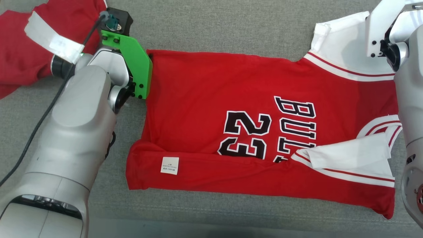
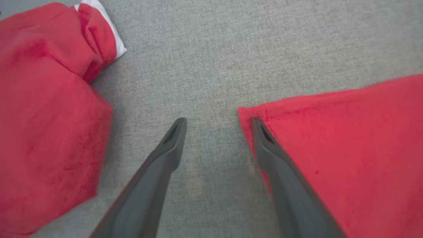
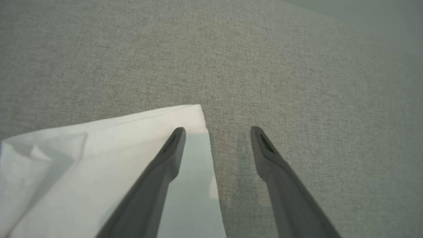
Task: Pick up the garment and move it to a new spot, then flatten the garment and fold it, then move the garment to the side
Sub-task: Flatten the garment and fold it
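The red jersey (image 1: 205, 99) lies spread sideways on the grey woven surface (image 1: 231, 26), its black "23" and lettering facing up. Its near long edge is folded over onto the front, so a small white label (image 1: 170, 165) shows on the flap. A white sleeve (image 1: 343, 56) sticks out at the far right corner, and another white piece lies across the near right part.

The left arm (image 1: 76, 125), with its green bracket (image 1: 135, 66), reaches to the jersey's far left corner. In the left wrist view the left tool (image 2: 218, 124) has its fingers spread apart, gripping nothing; one tip is over the jersey's corner, the other over bare grey cloth. A second red garment (image 1: 19, 56) is bunched up just to the left.

The right tool (image 3: 218, 130) is also spread apart and empty, one finger over the sleeve's corner, the other over the grey surface.
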You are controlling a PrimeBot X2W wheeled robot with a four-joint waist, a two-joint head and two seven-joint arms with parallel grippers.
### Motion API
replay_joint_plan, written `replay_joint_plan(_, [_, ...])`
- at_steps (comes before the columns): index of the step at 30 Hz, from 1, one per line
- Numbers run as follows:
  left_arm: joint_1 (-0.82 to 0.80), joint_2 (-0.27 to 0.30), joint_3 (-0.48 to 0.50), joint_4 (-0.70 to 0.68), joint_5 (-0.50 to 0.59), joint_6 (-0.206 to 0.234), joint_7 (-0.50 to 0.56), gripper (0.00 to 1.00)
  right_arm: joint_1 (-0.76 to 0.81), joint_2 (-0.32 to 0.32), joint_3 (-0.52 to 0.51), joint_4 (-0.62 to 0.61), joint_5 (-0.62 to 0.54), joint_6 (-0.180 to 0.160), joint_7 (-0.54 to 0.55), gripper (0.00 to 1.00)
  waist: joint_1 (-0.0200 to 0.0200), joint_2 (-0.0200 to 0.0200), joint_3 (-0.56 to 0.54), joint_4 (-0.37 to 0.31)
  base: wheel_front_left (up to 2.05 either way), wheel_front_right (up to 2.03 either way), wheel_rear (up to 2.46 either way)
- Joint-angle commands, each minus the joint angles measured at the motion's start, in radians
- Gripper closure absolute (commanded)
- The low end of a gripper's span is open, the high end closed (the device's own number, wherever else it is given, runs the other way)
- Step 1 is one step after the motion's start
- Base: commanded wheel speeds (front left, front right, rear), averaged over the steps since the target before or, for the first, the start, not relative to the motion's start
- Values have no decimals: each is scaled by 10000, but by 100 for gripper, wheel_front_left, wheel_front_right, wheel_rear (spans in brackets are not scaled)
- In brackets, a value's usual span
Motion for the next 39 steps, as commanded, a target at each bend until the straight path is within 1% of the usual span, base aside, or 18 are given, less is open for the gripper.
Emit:
replay_joint_plan(1, [-257, 66, 17, 59, -73, -67, 254, 0, -131, -66, 37, 100, -74, -6, -86, 0, -1, 0, 9, -47, 0, 0, 0])
replay_joint_plan(4, [-619, 119, -44, 56, -246, -201, 885, 0, -212, -57, 66, 267, -93, -6, -166, 0, -1, 0, -7, -111, 0, 0, 0])
replay_joint_plan(9, [-1024, 316, -220, -23, -322, -293, 1669, 0, -312, 57, 114, 529, -139, -6, -315, 0, -1, 0, -19, -251, 0, 0, 0])
replay_joint_plan(16, [-910, 457, -355, -60, -670, -381, 2804, 0, -504, 204, 252, 831, -172, -6, -433, 0, -1, 0, 35, -452, 0, 0, 0])
replay_joint_plan(23, [-728, 615, -513, -376, -884, -419, 3199, 0, -667, 200, 324, 1053, -148, -6, -536, 0, -1, 0, 102, -576, 0, 0, 0])
replay_joint_plan(30, [-763, 873, -614, -426, -781, -276, 3388, 2, -789, 184, 456, 1277, -150, -6, -672, 0, -1, 0, 159, -716, 0, 0, 0])
replay_joint_plan(33, [-744, 861, -641, -461, -824, -255, 3421, 3, -835, 177, 497, 1369, -128, -6, -714, 0, -1, 0, 159, -751, 0, 0, 0])
replay_joint_plan(34, [-704, 821, -636, -463, -890, -259, 3450, 6, -851, 167, 506, 1401, -128, -6, -732, 0, -1, 0, 157, -761, 0, 0, 0])
replay_joint_plan(36, [-656, 807, -682, -451, -916, -266, 3522, 17, -871, 176, 530, 1455, -146, -6, -746, 0, -1, 0, 158, -782, 0, 0, 0])
replay_joint_plan(37, [-619, 809, -725, -445, -917, -276, 3562, 34, -887, 190, 542, 1473, -156, -6, -756, 0, -1, 0, 159, -795, 0, 0, 0])
replay_joint_plan(38, [-575, 803, -775, -442, -930, -292, 3570, 56, -899, 193, 554, 1488, -168, -6, -752, 0, -1, 0, 156, -807, 0, 0, 0])
replay_joint_plan(39, [-550, 797, -811, -447, -946, -306, 3582, 82, -919, 187, 569, 1503, -174, -6, -749, 0, -1, 0, 157, -817, 0, 0, 0])
